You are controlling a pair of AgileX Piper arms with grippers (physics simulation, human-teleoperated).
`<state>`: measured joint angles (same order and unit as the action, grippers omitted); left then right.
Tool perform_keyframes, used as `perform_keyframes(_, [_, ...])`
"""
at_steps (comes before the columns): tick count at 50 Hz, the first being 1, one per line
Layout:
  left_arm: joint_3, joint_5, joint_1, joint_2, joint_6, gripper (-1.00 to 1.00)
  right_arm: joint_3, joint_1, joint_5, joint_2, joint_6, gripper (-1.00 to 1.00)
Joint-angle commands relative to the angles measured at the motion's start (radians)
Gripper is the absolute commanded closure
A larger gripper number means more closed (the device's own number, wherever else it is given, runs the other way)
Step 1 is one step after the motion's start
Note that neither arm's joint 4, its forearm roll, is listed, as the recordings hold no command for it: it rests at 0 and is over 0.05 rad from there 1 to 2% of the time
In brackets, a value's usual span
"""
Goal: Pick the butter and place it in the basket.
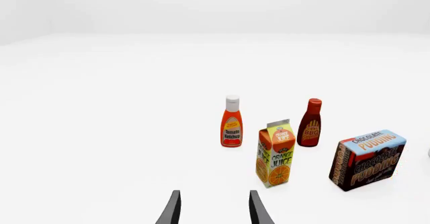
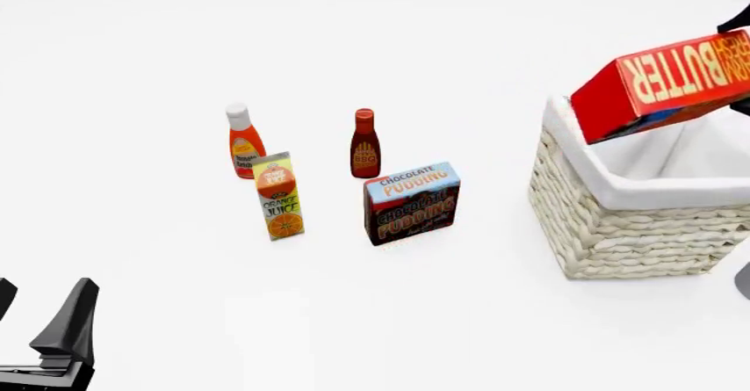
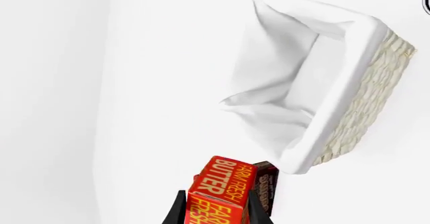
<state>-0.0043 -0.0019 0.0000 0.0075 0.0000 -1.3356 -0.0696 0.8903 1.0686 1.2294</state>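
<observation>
Holding the butter (image 2: pixel 674 82) clenched in the right pincer (image 3: pixel 213 209), tilted above the basket (image 2: pixel 638 220), lower it until its low end sits inside the lining ahead of the fingers before releasing; left pincer (image 1: pixel 212 209) idles open.

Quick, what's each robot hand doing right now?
Left gripper: open, holding nothing.
Right gripper: closed on the butter, above the basket.

Bright even light, sharp, faint shadows
</observation>
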Motion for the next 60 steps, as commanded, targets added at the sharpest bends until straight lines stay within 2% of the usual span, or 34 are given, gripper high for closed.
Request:
perform_keyframes(1, [0.0,0.0,0.0,0.0,0.0,-1.0,-0.016,-0.047,-0.031,0.023,0.014,1.0])
perform_keyframes(40, [0.0,0.0,0.0,0.0,0.0,-1.0,0.027,-0.129,-0.121,0.094,0.02,1.0])
perform_keyframes(60, [0.0,0.0,0.0,0.0,0.0,-1.0,0.044,-0.167,-0.173,0.15,0.006,1.0])
